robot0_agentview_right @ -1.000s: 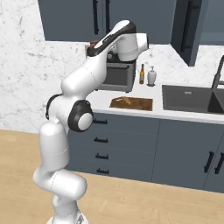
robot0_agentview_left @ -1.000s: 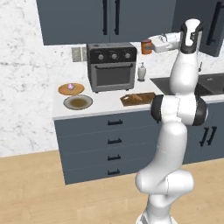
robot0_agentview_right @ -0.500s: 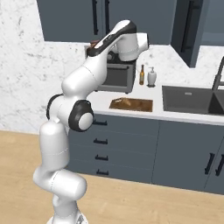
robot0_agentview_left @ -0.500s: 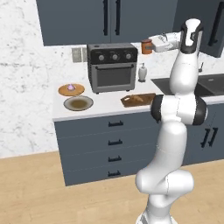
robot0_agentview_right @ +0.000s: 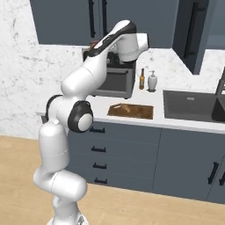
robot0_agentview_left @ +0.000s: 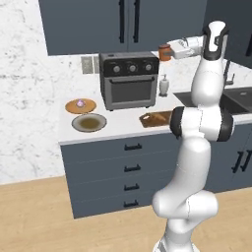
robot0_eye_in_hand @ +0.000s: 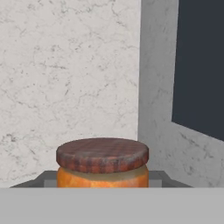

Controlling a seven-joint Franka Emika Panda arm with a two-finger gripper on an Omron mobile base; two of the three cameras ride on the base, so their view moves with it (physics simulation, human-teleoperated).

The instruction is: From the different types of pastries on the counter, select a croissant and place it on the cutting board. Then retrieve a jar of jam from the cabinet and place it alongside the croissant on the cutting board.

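Note:
A jar of jam (robot0_agentview_left: 164, 52) with a reddish-brown lid and orange contents hangs in the air above the right end of the toaster oven, and my gripper (robot0_agentview_left: 171, 50) is shut on it. The hand view has the jar (robot0_eye_in_hand: 102, 164) close up at the bottom, before a marble wall. A small brown croissant (robot0_agentview_left: 147, 118) lies on the wooden cutting board (robot0_agentview_left: 160, 118), low on the counter below the jar. From the right base view the board (robot0_agentview_right: 138, 112) with the croissant (robot0_agentview_right: 124, 107) sits in front of the oven.
A toaster oven (robot0_agentview_left: 129, 80) stands at the back of the counter. Left of it are a plate with an onion (robot0_agentview_left: 80, 105) and a bowl (robot0_agentview_left: 89, 122). A soap dispenser (robot0_agentview_left: 164, 86), a dark bottle (robot0_agentview_right: 142, 79) and the sink (robot0_agentview_right: 189, 104) lie right. Dark cabinets (robot0_agentview_left: 128, 19) hang overhead.

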